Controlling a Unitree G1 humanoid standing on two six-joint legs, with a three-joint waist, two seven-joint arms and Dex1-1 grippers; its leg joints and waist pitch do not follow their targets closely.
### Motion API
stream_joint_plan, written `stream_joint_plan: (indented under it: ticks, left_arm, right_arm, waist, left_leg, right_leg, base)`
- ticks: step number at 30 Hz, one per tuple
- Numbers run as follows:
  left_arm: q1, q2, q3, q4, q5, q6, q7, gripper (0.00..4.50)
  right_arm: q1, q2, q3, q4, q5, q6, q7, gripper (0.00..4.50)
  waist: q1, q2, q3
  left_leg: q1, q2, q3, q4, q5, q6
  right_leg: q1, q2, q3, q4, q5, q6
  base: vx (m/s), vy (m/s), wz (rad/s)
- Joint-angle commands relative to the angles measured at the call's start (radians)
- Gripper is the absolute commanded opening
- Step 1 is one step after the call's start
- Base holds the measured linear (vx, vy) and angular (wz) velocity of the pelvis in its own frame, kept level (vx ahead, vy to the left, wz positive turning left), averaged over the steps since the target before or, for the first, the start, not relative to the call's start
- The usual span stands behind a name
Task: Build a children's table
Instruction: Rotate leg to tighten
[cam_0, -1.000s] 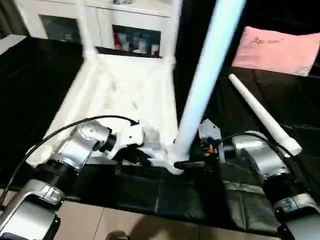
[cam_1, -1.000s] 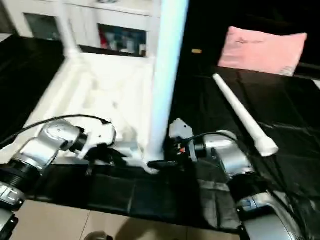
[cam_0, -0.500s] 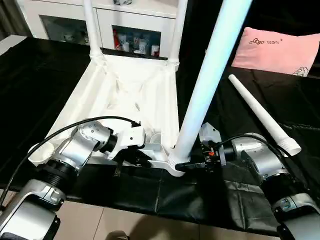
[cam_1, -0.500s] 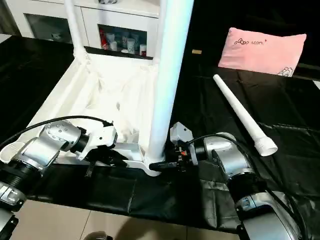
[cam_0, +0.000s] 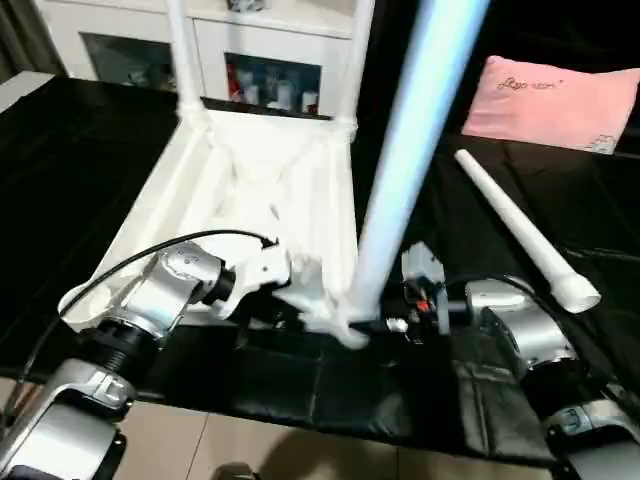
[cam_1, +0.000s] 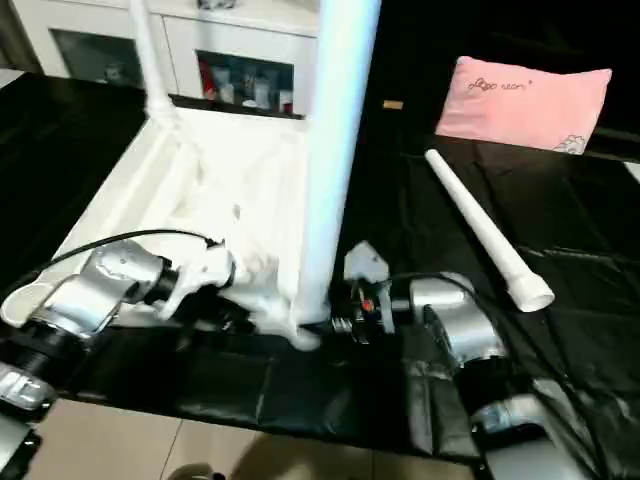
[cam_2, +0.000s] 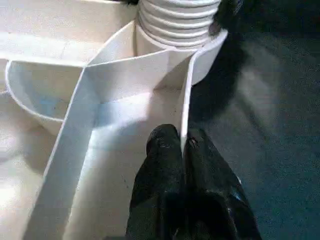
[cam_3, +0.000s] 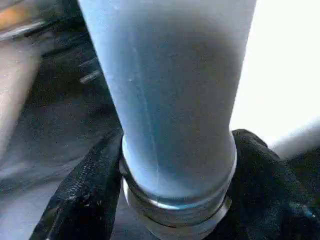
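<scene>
Tabletop (cam_0: 250, 190): white plastic, upside down on the black cloth (cam_0: 90, 150), ribbed underside up; sits at centre-left of the head views, its near rim at about 7 o'clock from picture centre.
Fitted legs: two stand upright in the far corner sockets, at 11 (cam_0: 180, 50) and 12 o'clock (cam_0: 355, 60).
Leg in hand (cam_0: 405, 150): upright at the near right corner socket (cam_2: 177, 22), threaded end entering it; judged not yet fully seated.
Spare leg (cam_0: 520, 230): lying on the cloth at 3 o'clock, well apart from the tabletop.
Left gripper (cam_2: 181, 145): fingers pinched narrow on the thin rim wall just beside the socket, steadying the top.
Right gripper (cam_3: 177, 165): fingers spread around the leg's base, clasping it near the collar.
Handling: judged light, stiff, hollow plastic; smooth and somewhat slippery. The tapered leg is best held low at its wide end; the tabletop by rim or ribs.
Surroundings: pink pillow (cam_0: 555, 100) at 2 o'clock; white cabinet (cam_0: 260, 50) at 12.
</scene>
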Motion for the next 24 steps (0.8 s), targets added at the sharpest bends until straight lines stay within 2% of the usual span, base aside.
stream_joint_plan:
  ticks: [1,2,3,4,5,7,10,11,12,13,14,17,19,22,24]
  left_arm:
    - [-0.040,-0.057,0.032,-0.026,-0.042,0.040,0.068,0.00]
    - [-0.056,-0.093,0.047,-0.025,-0.034,0.084,0.130,0.00]
    - [-0.063,-0.108,0.052,-0.022,-0.028,0.100,0.153,0.00]
    - [-0.082,-0.147,0.069,-0.007,-0.024,0.142,0.215,0.00]
    - [-0.091,-0.166,0.077,0.002,-0.025,0.155,0.246,0.00]
    - [-0.108,-0.199,0.087,0.020,-0.017,0.169,0.308,0.00]
    - [-0.125,-0.228,0.097,0.038,-0.007,0.175,0.366,0.00]
    - [-0.134,-0.235,0.088,0.047,0.005,0.171,0.377,0.00]
    - [-0.135,-0.235,0.084,0.047,0.009,0.171,0.379,0.00]
    - [-0.138,-0.235,0.079,0.046,0.014,0.173,0.382,0.00]
    - [-0.139,-0.235,0.079,0.046,0.015,0.174,0.383,0.00]
    - [-0.132,-0.211,0.066,0.046,0.028,0.149,0.358,0.00]
    - [-0.128,-0.203,0.070,0.047,0.025,0.149,0.352,0.00]
    - [-0.121,-0.190,0.071,0.048,0.023,0.139,0.338,0.00]
    - [-0.108,-0.161,0.062,0.045,0.025,0.114,0.306,0.00]
  right_arm:
    - [0.013,0.043,0.039,0.014,-0.023,0.041,-0.068,2.74]
    - [0.002,0.095,0.026,0.036,-0.033,0.065,-0.173,2.74]
    - [-0.005,0.118,0.020,0.047,-0.037,0.075,-0.217,2.74]
    - [-0.033,0.178,-0.002,0.087,-0.029,0.104,-0.310,2.74]
    - [-0.047,0.205,-0.013,0.102,-0.029,0.118,-0.357,2.74]
    - [-0.080,0.250,-0.027,0.140,-0.039,0.140,-0.453,2.74]
    - [-0.113,0.286,-0.037,0.180,-0.048,0.155,-0.519,2.74]
    - [-0.137,0.303,-0.044,0.208,-0.054,0.131,-0.548,2.74]
    - [-0.142,0.308,-0.051,0.212,-0.054,0.125,-0.559,2.74]
    - [-0.147,0.314,-0.062,0.215,-0.054,0.116,-0.577,3.30]
    - [-0.150,0.317,-0.070,0.216,-0.056,0.110,-0.591,3.44]
    - [-0.144,0.308,-0.093,0.202,-0.049,0.092,-0.594,3.55]
    - [-0.139,0.298,-0.101,0.197,-0.049,0.082,-0.596,3.83]
    - [-0.128,0.282,-0.118,0.185,-0.034,0.072,-0.585,3.98]
    - [-0.095,0.247,-0.115,0.136,-0.017,0.052,-0.513,4.28]
  waist:
    - [0.003,0.004,-0.059]
    - [-0.010,0.004,-0.060]
    - [-0.016,0.003,-0.059]
    - [-0.024,0.001,-0.060]
    - [-0.025,0.006,-0.059]
    - [-0.032,0.004,-0.061]
    - [-0.039,0.005,-0.064]
    - [-0.040,0.007,-0.065]
    - [-0.041,0.004,-0.066]
    - [-0.040,0.005,-0.066]
    - [-0.041,0.005,-0.066]
    - [-0.041,0.007,-0.067]
    - [-0.041,0.008,-0.066]
    - [-0.039,0.009,-0.066]
    - [-0.037,0.009,-0.065]
  left_leg:
    - [-0.002,0.019,-0.008,-0.077,-0.232,-0.022]
    - [-0.006,0.016,-0.008,-0.076,-0.220,-0.022]
    - [-0.002,0.014,-0.007,-0.074,-0.220,-0.017]
    - [-0.004,0.010,-0.005,-0.071,-0.215,-0.012]
    - [0.000,0.011,-0.006,-0.072,-0.219,-0.011]
    - [-0.006,0.010,-0.007,-0.071,-0.205,-0.008]
    - [-0.003,0.014,-0.006,-0.070,-0.196,-0.006]
    - [-0.005,0.014,-0.006,-0.071,-0.183,0.000]
    - [-0.005,0.013,-0.004,-0.069,-0.177,0.006]
    - [-0.006,0.013,-0.004,-0.070,-0.171,0.009]
    - [-0.007,0.013,-0.003,-0.070,-0.163,0.014]
    - [-0.006,0.014,-0.002,-0.070,-0.150,0.021]
    - [-0.005,0.016,-0.001,-0.071,-0.151,0.022]
    - [-0.004,0.017,-0.001,-0.072,-0.160,0.023]
    - [-0.004,0.016,-0.001,-0.072,-0.159,0.029]
  right_leg:
    - [0.054,-0.081,0.044,-0.095,-0.388,-0.138]
    - [0.055,-0.080,0.045,-0.099,-0.418,-0.111]
    - [0.048,-0.079,0.046,-0.103,-0.414,-0.115]
    - [0.048,-0.076,0.046,-0.104,-0.418,-0.115]
    - [0.044,-0.078,0.046,-0.106,-0.425,-0.118]
    - [0.049,-0.075,0.045,-0.105,-0.411,-0.118]
    - [0.047,-0.073,0.046,-0.097,-0.324,-0.145]
    - [0.049,-0.073,0.047,-0.092,-0.280,-0.159]
    - [0.050,-0.073,0.048,-0.091,-0.253,-0.167]
    - [0.053,-0.075,0.048,-0.090,-0.240,-0.171]
    - [0.054,-0.075,0.048,-0.089,-0.225,-0.173]
    - [0.055,-0.074,0.049,-0.087,-0.192,-0.183]
    - [0.055,-0.074,0.049,-0.087,-0.185,-0.187]
    - [0.055,-0.076,0.050,-0.087,-0.182,-0.190]
    - [0.057,-0.075,0.049,-0.088,-0.176,-0.191]
  base:
    - [0.000,0.000,0.00]
    - [0.000,0.000,0.00]
    - [0.000,0.000,0.00]
    - [0.000,0.000,0.00]
    - [0.000,0.000,0.00]
    - [0.000,0.000,0.00]
    - [0.000,0.000,0.00]
    - [0.000,0.000,0.00]
    - [0.000,0.000,0.00]
    - [0.000,0.000,0.00]
    - [0.000,0.000,0.00]
    - [0.000,0.000,0.00]
    - [0.000,0.000,0.00]
    - [0.000,0.000,0.00]
    - [0.000,0.000,0.00]
